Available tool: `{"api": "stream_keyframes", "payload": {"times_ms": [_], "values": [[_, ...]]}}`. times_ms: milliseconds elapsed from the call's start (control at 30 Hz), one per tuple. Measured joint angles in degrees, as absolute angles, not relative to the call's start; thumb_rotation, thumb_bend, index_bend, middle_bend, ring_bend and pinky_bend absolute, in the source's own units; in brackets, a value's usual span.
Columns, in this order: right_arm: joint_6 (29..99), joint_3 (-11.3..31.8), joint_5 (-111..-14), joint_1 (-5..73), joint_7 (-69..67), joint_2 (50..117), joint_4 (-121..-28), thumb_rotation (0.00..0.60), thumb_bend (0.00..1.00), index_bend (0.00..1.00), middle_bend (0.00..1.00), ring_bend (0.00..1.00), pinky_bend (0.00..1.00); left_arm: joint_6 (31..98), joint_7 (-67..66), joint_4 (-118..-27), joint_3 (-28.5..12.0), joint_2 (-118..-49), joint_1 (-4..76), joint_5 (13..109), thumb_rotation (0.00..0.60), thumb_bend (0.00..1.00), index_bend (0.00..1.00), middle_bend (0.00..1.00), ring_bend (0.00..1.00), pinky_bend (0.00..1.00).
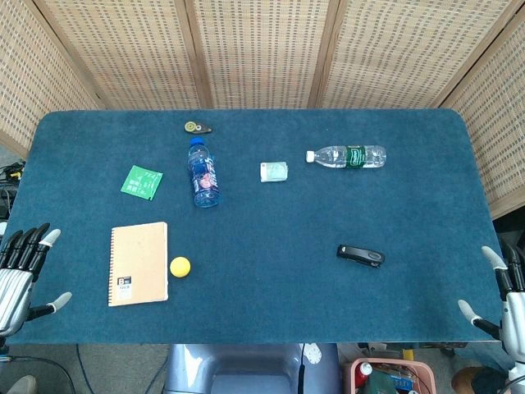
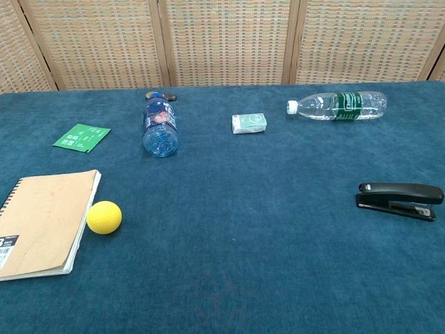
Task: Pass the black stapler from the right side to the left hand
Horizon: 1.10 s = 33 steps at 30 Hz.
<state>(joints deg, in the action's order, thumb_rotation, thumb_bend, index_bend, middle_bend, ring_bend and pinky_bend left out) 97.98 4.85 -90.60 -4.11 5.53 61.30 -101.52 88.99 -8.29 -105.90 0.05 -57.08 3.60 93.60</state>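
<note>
Left hand (image 1: 23, 275) hangs at the lower left edge, fingers spread, holding nothing. Notebook (image 1: 138, 263) and yellow ball (image 1: 180, 266) sit left of centre. Black stapler (image 1: 360, 255) lies lower right, untouched. Right hand (image 1: 500, 291) at the far lower right, released.

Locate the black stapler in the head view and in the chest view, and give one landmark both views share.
Head view: the black stapler lies right of centre, toward the near edge of the table, apart from everything else.
Chest view: the black stapler lies at the far right, about mid-height.
Shared landmark: the clear bottle with the green label lies on its side farther back on the table, beyond the stapler.
</note>
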Motion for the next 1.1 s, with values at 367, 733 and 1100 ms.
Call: {"api": "stream_keyframes", "payload": {"times_ms": [367,733,1100], "values": [[96.0,4.6,-90.2,-3.4,6.3,61.6,-101.4,0.6,0.0,0.0,0.0,0.0,0.01,89.5,-8.4,-105.9,-0.2,-57.2,3.4,93.8,0.6,0.0,0.0,0.0,0.0,0.0],[75.6,5.8,-86.2,7.3,10.0,63.1,-99.2,0.6,0.0,0.0,0.0,0.0,0.03,87.0,-9.5,-106.1,-1.2,-57.7,4.7,91.0,0.6,0.0,0.0,0.0,0.0,0.0],[57.4,10.5,-69.4,21.4,20.7,71.8,-93.2,0.6,0.0,0.08,0.05,0.0,0.15,83.6,-11.9,-106.4,-2.4,-58.7,6.5,87.5,0.6,0.0,0.0,0.0,0.0,0.0]]}}
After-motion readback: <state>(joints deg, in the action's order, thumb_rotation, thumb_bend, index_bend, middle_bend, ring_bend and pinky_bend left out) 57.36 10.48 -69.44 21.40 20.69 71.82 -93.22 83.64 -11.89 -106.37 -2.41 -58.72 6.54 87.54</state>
